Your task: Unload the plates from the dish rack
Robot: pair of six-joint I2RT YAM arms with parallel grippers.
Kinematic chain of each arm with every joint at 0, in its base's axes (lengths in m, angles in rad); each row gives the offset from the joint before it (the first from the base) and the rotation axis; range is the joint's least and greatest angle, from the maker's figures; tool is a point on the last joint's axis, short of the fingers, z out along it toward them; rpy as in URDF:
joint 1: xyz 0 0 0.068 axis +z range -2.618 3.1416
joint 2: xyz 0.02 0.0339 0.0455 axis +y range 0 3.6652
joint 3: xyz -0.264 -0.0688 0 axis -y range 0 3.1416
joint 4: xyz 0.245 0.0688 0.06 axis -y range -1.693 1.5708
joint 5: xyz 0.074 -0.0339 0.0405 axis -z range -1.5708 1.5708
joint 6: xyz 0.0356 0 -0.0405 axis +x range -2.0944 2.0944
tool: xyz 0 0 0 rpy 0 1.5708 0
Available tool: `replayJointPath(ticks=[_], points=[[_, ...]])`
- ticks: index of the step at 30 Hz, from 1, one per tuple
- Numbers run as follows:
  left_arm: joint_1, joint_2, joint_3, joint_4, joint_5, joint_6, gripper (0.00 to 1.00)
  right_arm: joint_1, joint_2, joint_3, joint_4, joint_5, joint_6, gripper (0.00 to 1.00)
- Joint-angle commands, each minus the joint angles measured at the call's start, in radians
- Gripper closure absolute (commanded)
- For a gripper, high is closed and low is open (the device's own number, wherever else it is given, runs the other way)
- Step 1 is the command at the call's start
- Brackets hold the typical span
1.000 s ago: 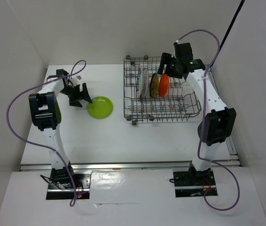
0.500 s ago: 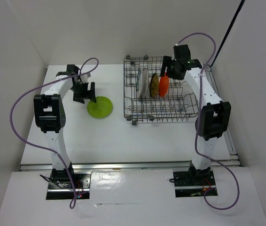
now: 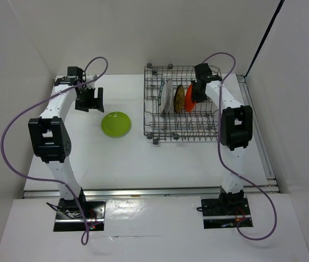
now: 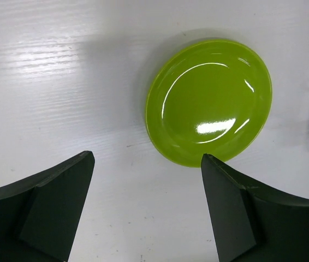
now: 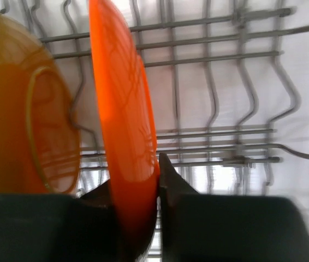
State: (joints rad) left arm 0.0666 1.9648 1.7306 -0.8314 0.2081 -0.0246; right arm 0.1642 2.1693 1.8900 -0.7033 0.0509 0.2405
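- Desk [image 3: 143, 164]: white and flat; it carries the rack on the right and one unloaded plate on the left.
- Green plate [image 3: 116, 124]: lies flat and face up on the desk, left of the rack and apart from it. It is out of the rack, so its part of the task looks finished.
- Rack [image 3: 190, 132]: grey wire basket on the right half of the desk. Its upright tines hold four plates on edge, side by side in one row.
- Left fingers [image 4: 56, 213]: spread wide with nothing between them, hanging above bare desk just beyond the green plate. The wrist view shows the plate clear of both tips. This reads as a hand let go and free for the next plate.
- White plates [image 3: 166, 95]: the two leftmost of the four in the rack, on edge, untouched.
- Brown patterned plate [image 3: 179, 97]: third from the left, on edge, just beside the orange one.
- Orange plate [image 5: 124, 109]: rightmost of the row, seated between the tines. It is the nearest to the right arm, so likely the next to come out.
- Right fingers [image 5: 168, 180]: reached into the far right part of the rack, pinching the orange plate's rim, one finger on each face. The edge grip suits lifting it straight up out of the tines.
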Motion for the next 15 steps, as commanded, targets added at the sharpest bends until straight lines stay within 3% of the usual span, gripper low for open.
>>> replayJointPath(ticks=[1,4,12,15], points=[[-0.017,-0.076,0.027,-0.024,-0.047,0.048,0.06,0.012,-0.046,0.080,0.064,0.047,-0.007,0.90],[-0.028,-0.089,0.047,-0.037,-0.047,0.048,0.06,0.050,-0.112,0.101,0.053,0.150,-0.017,0.99],[-0.057,-0.122,0.112,-0.090,0.025,0.038,0.05,0.123,-0.184,0.386,-0.056,0.433,-0.069,1.00],[-0.067,-0.147,0.155,-0.113,0.097,0.038,0.04,0.179,-0.230,0.367,-0.016,0.538,-0.119,1.00]])
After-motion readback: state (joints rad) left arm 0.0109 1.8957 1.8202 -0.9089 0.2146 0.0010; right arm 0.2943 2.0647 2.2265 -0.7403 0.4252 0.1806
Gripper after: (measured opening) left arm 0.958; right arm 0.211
